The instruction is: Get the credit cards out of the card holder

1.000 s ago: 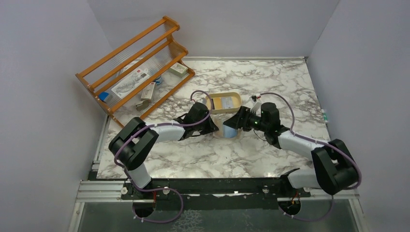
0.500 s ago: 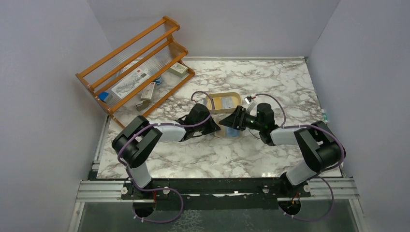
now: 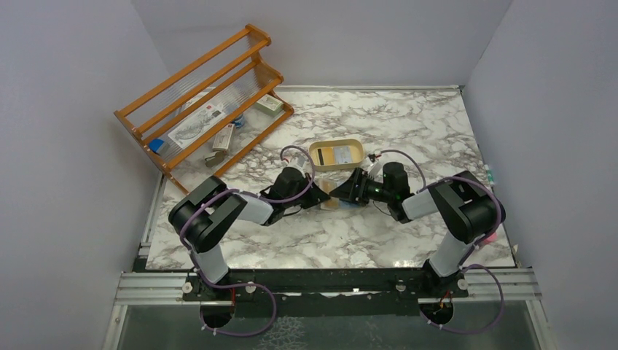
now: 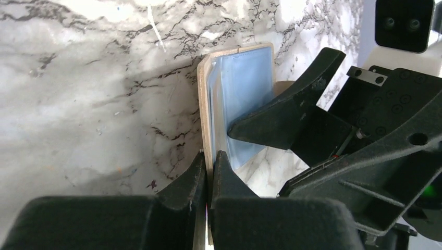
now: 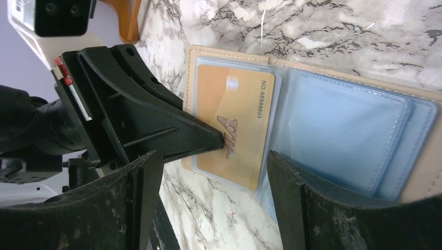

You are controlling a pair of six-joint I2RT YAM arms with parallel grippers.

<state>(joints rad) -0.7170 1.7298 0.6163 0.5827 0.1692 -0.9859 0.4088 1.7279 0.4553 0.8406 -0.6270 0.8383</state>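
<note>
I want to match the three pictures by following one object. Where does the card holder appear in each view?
Top external: card holder, picture centre, just nearer than the cream tray.
Left wrist: centre, tan edge clamped in the shut left pincer.
Right wrist: open across centre and right, a yellow card in its left pocket.
Shared landmark: the left pincer, at the holder in all three views.

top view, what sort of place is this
Probably a lab test cell: plain grey walls box in a marble-patterned table, with a metal mounting rail along its near edge.
</note>
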